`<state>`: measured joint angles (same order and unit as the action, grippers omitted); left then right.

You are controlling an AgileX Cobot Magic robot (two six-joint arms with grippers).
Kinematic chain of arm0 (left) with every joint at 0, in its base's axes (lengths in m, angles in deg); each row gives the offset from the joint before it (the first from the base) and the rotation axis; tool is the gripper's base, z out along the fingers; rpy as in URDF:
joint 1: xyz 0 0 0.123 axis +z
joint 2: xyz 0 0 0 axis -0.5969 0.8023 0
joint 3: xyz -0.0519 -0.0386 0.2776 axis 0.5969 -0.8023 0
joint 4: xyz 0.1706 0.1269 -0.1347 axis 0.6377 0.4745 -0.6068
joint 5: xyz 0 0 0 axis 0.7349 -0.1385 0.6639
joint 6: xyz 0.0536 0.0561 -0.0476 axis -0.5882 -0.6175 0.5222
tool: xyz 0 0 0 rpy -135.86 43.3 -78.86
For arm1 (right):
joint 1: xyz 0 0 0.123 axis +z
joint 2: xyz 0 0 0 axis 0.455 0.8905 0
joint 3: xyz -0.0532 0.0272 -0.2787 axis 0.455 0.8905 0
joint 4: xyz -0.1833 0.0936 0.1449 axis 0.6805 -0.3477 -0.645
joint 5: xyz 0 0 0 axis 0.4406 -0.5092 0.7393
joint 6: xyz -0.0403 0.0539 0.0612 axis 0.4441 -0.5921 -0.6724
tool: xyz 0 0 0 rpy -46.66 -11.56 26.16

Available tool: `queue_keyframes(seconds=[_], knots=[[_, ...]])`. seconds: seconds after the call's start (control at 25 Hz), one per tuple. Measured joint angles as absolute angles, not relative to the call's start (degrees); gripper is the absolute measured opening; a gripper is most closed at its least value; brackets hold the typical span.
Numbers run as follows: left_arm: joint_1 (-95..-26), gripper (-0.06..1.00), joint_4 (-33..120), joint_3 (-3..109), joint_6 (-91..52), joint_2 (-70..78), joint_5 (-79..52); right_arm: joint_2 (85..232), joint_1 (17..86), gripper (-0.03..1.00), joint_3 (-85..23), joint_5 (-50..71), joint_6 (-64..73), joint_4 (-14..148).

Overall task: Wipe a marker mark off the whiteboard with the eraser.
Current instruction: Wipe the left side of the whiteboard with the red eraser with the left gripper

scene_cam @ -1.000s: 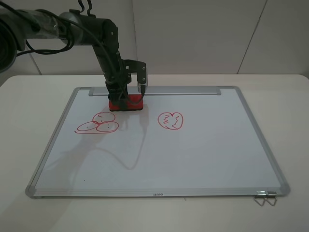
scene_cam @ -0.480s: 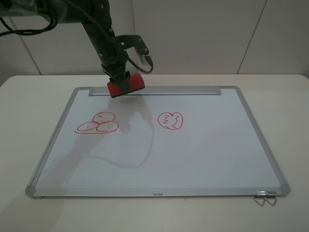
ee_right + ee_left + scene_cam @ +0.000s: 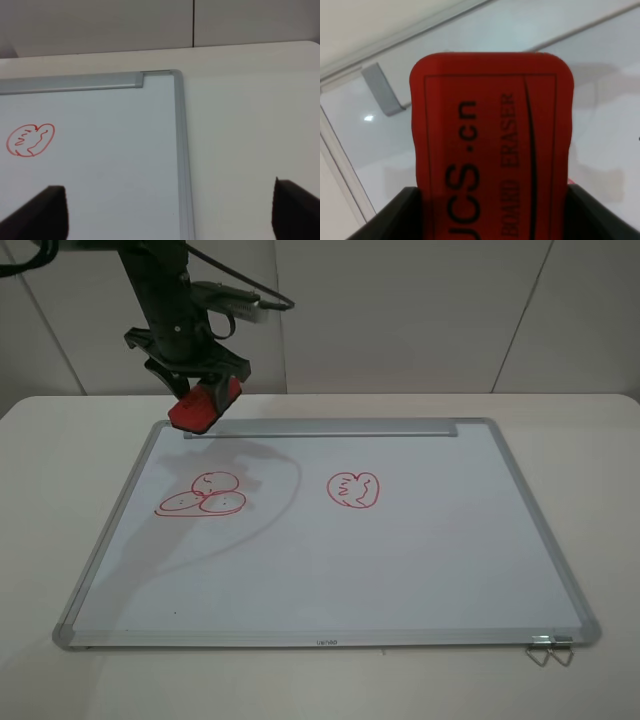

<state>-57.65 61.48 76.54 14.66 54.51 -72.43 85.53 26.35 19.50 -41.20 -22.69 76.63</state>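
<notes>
The whiteboard (image 3: 330, 560) lies flat on the table, its silver tray strip along the far edge. A red marker mark (image 3: 203, 494) of overlapping ovals sits on its left half. My left gripper (image 3: 200, 390) is shut on the red eraser (image 3: 203, 402), holding it tilted in the air above the board's far left corner, apart from the mark. In the left wrist view the eraser (image 3: 490, 145) fills the frame, dark lettering up, between dark fingers (image 3: 390, 215). My right gripper (image 3: 165, 220) is open beside the whiteboard's right frame (image 3: 181, 150), nothing between its fingertips.
A single red heart-shaped scribble (image 3: 353, 490) marks the board's middle, also seen in the right wrist view (image 3: 30, 140). A metal binder clip (image 3: 551, 650) hangs at the near right corner. White table surface (image 3: 600, 490) surrounds the board; a wall stands behind.
My left gripper has lifted the eraser off the board near the tray strip and carried it up and to the left, tilting it. The marks are unchanged.
</notes>
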Motion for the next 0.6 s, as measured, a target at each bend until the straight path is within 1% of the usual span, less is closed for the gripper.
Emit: queue_keyframes(seconds=[0.24,0.44,0.6], knots=[[-56.0,0.56,61.2,64.9,16.7,48.1,-68.2,85.5,26.3,0.72,19.5,-41.2,-22.7,76.6],[-53.6,0.56,60.8,55.3,17.5,45.9,-63.9,85.5,26.3,0.72,19.5,-41.2,-22.7,76.6],[-53.2,0.56,59.2,49.5,17.5,45.3,-58.8,85.5,26.3,0.72,19.5,-41.2,-22.7,76.6]])
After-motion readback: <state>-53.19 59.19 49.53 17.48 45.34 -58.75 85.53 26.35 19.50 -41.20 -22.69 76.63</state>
